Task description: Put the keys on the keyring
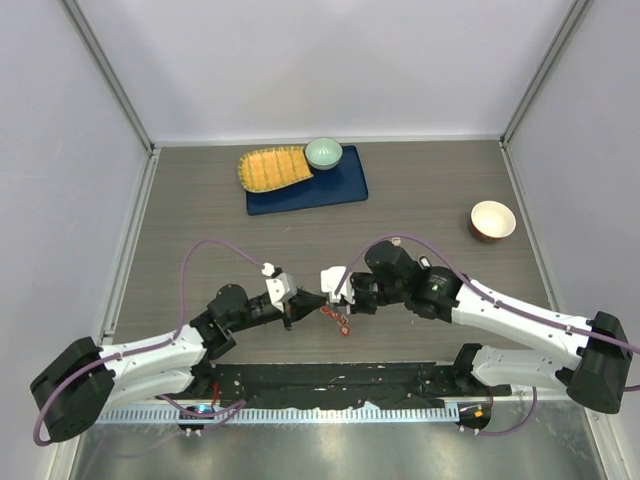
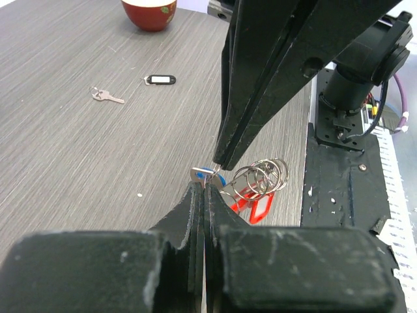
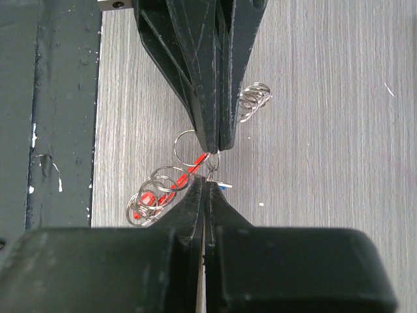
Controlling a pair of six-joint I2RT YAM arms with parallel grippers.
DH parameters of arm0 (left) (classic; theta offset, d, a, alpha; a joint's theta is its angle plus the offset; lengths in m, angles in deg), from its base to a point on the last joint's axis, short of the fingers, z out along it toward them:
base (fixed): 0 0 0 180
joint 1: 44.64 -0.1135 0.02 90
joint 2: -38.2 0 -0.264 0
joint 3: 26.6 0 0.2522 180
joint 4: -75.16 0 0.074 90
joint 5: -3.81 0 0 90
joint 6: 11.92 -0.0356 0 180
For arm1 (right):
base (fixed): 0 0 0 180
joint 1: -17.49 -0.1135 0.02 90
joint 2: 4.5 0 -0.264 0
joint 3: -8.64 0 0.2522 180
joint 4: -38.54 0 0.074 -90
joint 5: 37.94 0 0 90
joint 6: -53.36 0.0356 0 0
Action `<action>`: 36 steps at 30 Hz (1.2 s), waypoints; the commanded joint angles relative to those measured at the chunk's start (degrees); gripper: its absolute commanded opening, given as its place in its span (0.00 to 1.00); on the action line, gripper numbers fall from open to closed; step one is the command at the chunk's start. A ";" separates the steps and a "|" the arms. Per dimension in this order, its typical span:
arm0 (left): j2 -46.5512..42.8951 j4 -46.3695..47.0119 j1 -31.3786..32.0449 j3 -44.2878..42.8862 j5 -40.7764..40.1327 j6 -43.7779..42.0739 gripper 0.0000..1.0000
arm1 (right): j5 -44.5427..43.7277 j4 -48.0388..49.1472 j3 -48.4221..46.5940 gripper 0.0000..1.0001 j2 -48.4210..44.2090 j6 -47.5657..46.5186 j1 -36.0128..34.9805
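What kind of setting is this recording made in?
Likely a lab robot cell, not a home: plain grey walls, metal framing, left arm and right arm bolted to a wood-grain table, a staged green bowl.

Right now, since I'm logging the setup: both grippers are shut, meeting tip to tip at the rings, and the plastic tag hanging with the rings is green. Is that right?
Not quite. The tag is red, not green, as the left wrist view shows. The rest holds: the left gripper and the right gripper are shut, tip to tip at the rings.
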 commanded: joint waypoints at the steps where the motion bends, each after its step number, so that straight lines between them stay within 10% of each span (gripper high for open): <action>1: 0.60 12.62 -0.12 0.85 -3.04 1.71 0.00 | 0.82 5.77 3.00 0.01 -1.76 3.74 -0.18; 14: 14.57 33.88 -0.12 0.07 -4.71 1.18 0.00 | -0.29 15.45 8.37 0.08 -2.29 14.54 -0.26; 23: 16.69 36.80 -0.12 -0.55 -4.44 -0.66 0.00 | -10.96 12.73 4.95 0.51 -7.91 25.97 3.23; 36: 17.39 38.38 -0.12 -1.96 -2.87 -1.19 0.00 | 24.72 18.95 2.92 0.51 -3.36 32.05 24.26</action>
